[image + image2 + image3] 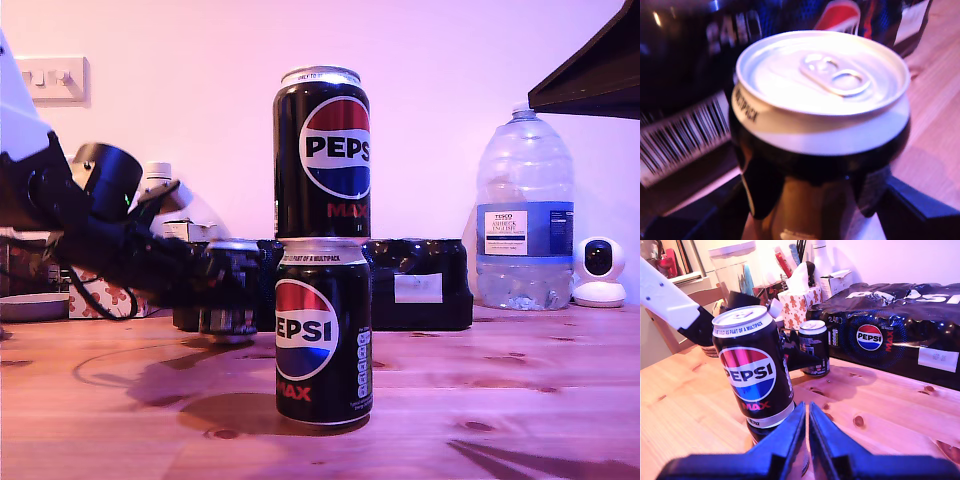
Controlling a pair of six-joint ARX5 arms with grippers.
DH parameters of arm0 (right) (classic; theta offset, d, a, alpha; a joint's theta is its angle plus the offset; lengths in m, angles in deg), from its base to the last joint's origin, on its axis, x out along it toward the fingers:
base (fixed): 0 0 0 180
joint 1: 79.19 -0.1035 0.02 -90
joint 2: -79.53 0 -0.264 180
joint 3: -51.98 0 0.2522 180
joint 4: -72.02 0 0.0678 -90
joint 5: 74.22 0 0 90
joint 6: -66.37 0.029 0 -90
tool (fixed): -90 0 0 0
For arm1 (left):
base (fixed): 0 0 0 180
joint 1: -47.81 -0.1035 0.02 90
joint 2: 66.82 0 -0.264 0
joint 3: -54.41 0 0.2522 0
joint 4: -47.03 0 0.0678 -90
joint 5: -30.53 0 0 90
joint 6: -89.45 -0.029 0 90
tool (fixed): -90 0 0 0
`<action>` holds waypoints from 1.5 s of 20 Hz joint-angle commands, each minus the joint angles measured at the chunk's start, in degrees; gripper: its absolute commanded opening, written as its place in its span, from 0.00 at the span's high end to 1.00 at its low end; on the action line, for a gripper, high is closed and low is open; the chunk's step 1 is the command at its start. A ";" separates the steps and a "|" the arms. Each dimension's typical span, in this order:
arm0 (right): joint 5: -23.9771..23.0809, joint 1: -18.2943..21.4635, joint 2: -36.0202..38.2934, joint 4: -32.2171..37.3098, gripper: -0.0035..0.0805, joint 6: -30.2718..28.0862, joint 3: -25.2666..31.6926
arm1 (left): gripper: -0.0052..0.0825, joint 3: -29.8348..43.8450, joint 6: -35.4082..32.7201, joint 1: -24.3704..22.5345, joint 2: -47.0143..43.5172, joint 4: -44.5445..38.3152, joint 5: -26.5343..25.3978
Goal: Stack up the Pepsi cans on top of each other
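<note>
Two cans are stacked at the table's (520, 400) centre in the exterior view – top can (322, 150) on base can (323, 330). The third can (232, 290) sits at nine o'clock of the base, clenched in my first gripper (810, 200) around its body. My second gripper (807, 440) is closed on nothing, beside the stack. The cans look rigid and slick; I'd grip mid-body – their narrow rims punish tilt.

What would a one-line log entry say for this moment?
stack: two Pepsi cans stacked | first claw: shut on third can | second claw: shut, holding nothing | third can: not yet stacked
</note>
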 commanded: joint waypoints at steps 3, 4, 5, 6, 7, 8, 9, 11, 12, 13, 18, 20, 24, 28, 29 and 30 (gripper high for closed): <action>-0.07 -0.11 -0.26 0.37 0.97 -0.33 0.17 | 0.41 -0.02 -1.62 0.20 -3.13 -0.11 0.72; -0.07 -0.11 -0.26 0.37 0.97 -0.35 0.17 | 0.41 -0.02 -1.57 0.20 -3.13 0.44 1.18; -0.07 -0.11 -0.26 0.37 0.97 -0.33 0.17 | 0.41 -0.02 -1.68 0.20 -3.13 0.48 1.18; -0.07 -0.11 -0.26 0.37 0.97 -0.33 0.17 | 0.41 -0.02 -1.70 0.20 -3.13 0.44 1.18; -0.07 -0.11 -0.26 0.39 0.97 -0.33 0.17 | 0.41 -0.02 -1.68 0.20 -3.19 0.46 1.20; -0.07 -0.11 -0.26 0.39 0.97 -0.33 0.17 | 0.41 -0.02 -1.46 0.20 -3.30 0.52 1.60; -0.09 -0.11 -0.26 0.37 0.97 -0.33 0.17 | 0.41 -0.02 -1.49 0.20 -3.69 0.94 2.14; -0.09 -0.11 -0.26 0.39 0.97 -0.33 0.17 | 0.41 -0.02 -1.49 0.20 -4.57 1.33 3.65; -0.09 -0.11 -0.26 0.39 0.97 -0.35 0.17 | 0.41 -0.02 -1.49 0.22 -5.16 1.66 3.89; -0.09 -0.11 -0.26 0.42 0.97 -0.35 0.17 | 0.41 0.00 -1.49 0.22 -5.79 1.99 4.13; -0.09 -0.11 -0.26 0.44 0.97 -0.35 0.17 | 0.41 0.00 -1.79 0.20 -9.77 6.10 5.66; -0.11 -0.11 -0.26 0.55 0.97 -0.35 0.17 | 0.41 0.04 -2.99 0.22 -11.67 8.00 7.43; -0.11 -0.11 -0.26 0.66 0.97 -0.35 0.17 | 0.41 0.11 -3.06 0.59 -16.55 11.72 8.41; -0.11 -0.11 -0.26 0.81 0.97 -0.35 0.17 | 0.41 0.13 -4.61 1.53 -22.36 16.68 8.41; -0.11 -0.11 -0.26 0.81 0.97 -0.35 0.17 | 0.41 0.13 -5.44 1.81 -23.93 18.05 8.41; -0.09 -0.11 -0.26 0.79 0.97 -0.35 0.17 | 0.41 0.13 -5.55 2.08 -25.27 18.99 8.41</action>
